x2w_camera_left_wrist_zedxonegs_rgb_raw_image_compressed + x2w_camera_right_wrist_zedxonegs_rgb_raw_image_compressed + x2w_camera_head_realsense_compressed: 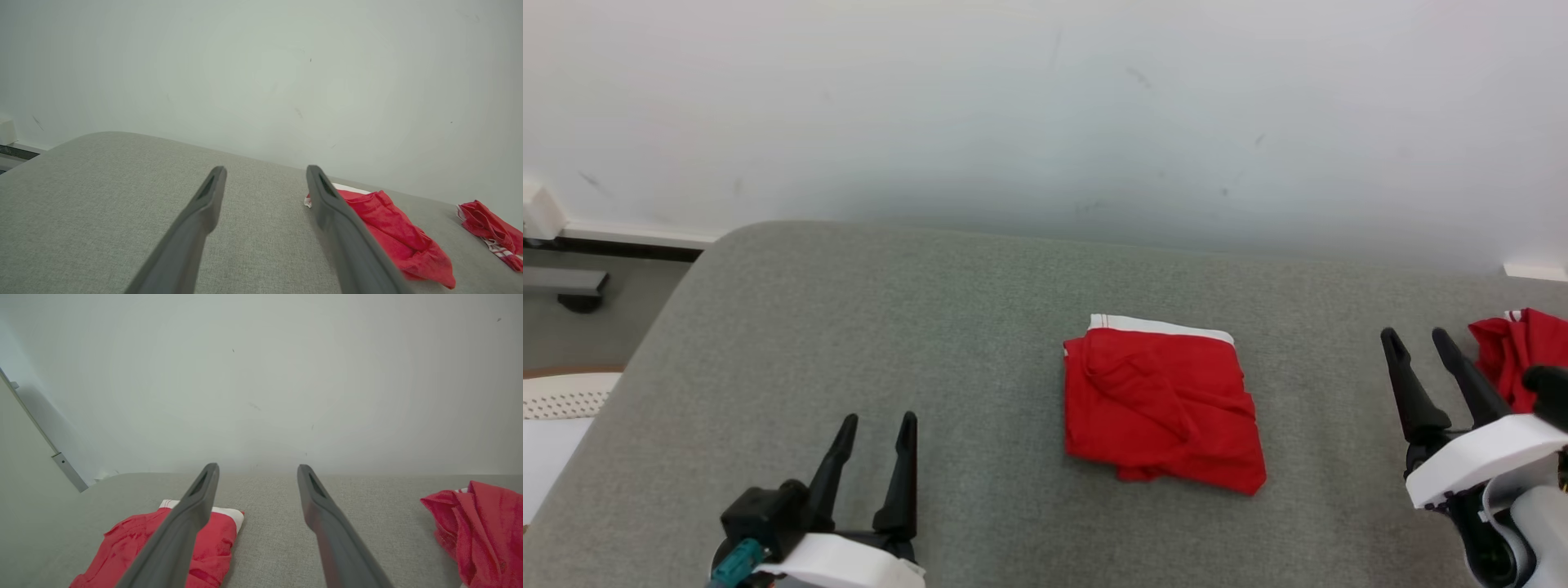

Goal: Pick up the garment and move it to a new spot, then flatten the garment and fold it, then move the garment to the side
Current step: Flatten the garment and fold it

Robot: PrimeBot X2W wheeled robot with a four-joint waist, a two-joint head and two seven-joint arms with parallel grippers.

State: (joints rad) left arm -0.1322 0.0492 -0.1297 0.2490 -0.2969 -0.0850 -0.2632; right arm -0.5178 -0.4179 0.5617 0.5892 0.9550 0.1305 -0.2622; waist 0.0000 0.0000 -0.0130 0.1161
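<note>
A red garment (1164, 407) with a white waistband lies folded into a rough square on the grey padded surface (890, 327), right of centre. It also lies at the right in the left wrist view (392, 234) and at the lower left in the right wrist view (204, 551). My left gripper (878, 426) stands open at the lower left, well clear of the garment, nothing between its fingers. My right gripper (1417, 339) is open at the right, empty, apart from the folded garment.
A second red garment (1515, 351) lies crumpled at the surface's right edge, just beyond my right gripper, also in the right wrist view (482, 531). A pale wall (1045, 114) runs behind the surface. The surface's rounded left corner drops off to the floor (596, 327).
</note>
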